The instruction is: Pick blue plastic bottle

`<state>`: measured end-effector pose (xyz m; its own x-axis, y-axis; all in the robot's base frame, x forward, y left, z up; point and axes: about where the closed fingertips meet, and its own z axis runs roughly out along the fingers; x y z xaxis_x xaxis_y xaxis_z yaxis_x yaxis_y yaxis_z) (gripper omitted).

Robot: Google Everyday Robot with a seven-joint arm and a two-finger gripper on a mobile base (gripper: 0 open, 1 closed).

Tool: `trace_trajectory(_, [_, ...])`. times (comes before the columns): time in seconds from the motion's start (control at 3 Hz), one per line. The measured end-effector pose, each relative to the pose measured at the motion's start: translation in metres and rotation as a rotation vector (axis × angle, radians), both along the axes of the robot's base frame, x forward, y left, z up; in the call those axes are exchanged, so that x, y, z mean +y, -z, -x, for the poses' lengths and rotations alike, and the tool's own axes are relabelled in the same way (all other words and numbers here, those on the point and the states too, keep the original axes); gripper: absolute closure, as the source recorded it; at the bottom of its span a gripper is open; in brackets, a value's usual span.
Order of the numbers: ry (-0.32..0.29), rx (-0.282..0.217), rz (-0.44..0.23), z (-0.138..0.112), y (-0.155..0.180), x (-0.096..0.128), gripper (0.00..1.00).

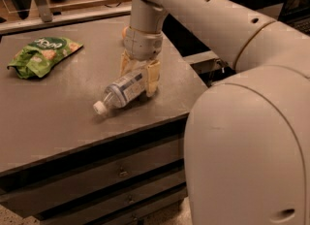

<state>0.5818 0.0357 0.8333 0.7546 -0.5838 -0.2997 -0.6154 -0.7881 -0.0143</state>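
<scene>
Down at the tabletop, the gripper (137,82) has its jaws closing around the base end of the blue plastic bottle (121,90), which lies on its side near the table's (63,132) right edge, cap toward the front. A green snack bag (41,54) lies by the far left corner.

no text can be read. a pale printed label is seen on the blue plastic bottle (123,89), but its lettering cannot be made out. white lettering is carried on the green snack bag (41,54), which lies well apart from the bottle, to its upper left; it is not legible either. the gripper (139,76) is placed over the bottle's base end.
</scene>
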Motion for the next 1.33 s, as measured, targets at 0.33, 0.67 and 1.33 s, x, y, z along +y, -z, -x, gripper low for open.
trace_trajectory(0.33, [0.028,-0.008,0.032,0.006,0.001,-0.004,0.61])
trace_trajectory(0.67, [0.066,-0.018,0.034,0.014,-0.008,-0.001,0.84])
trace_trajectory(1.33, [0.289,-0.003,-0.048,0.041,-0.053,0.02,1.0])
